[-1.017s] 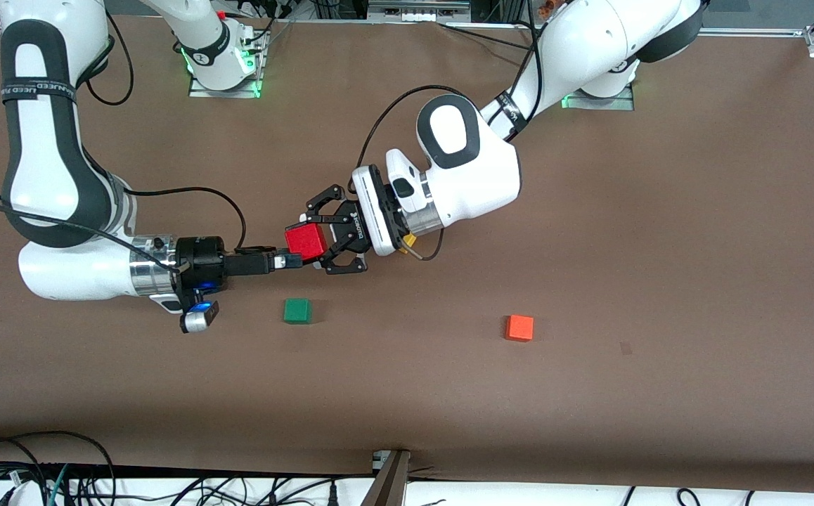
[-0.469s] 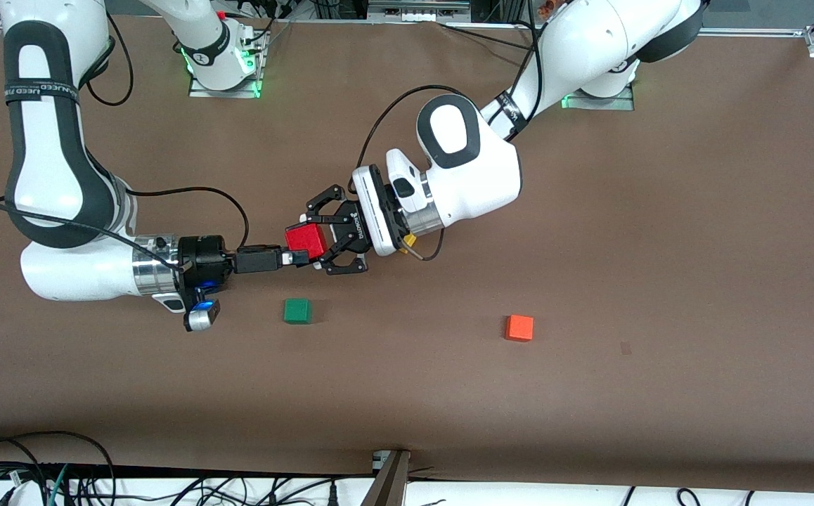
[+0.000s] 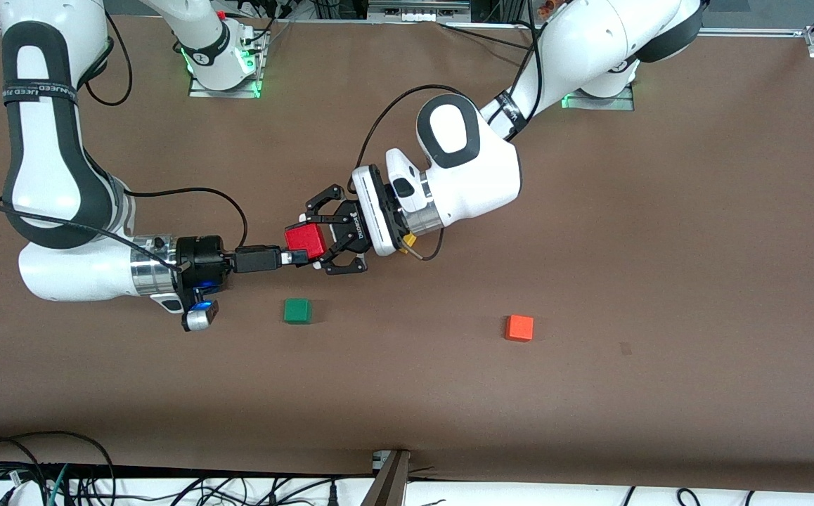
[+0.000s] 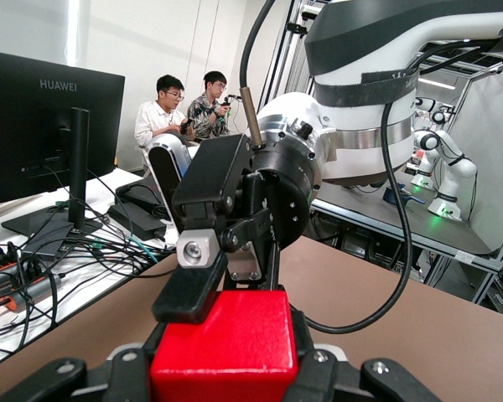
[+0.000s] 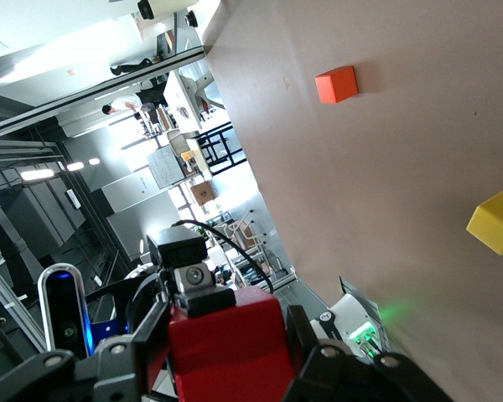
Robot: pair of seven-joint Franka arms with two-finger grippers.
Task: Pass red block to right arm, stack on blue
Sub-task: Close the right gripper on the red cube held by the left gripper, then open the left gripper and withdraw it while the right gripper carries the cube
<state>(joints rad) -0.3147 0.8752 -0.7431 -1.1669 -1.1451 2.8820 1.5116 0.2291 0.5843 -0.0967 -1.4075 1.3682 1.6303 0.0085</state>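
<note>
The red block [image 3: 306, 241] hangs above the middle of the table, gripped from both ends. My left gripper [image 3: 312, 243], a black linkage claw, is shut on it from the left arm's end. The right arm [image 3: 84, 270] reaches in level from its own end, and my right gripper [image 3: 297, 257] is shut on the same block. In the left wrist view the red block [image 4: 226, 343] sits between the claw links, with one of the right gripper's fingers [image 4: 191, 289] pressed flat on one face. The right wrist view shows the red block [image 5: 226, 352] close up. The blue is out of view.
A green cube [image 3: 297, 310] lies on the brown table [image 3: 590, 232], nearer to the front camera than the held block. An orange cube [image 3: 519, 327] lies toward the left arm's end. A yellow cube [image 5: 494, 222] lies under the left wrist, mostly hidden in the front view.
The right gripper's fingers have come together onto the red block after standing open around it. The left gripper and the block have stayed in place.
</note>
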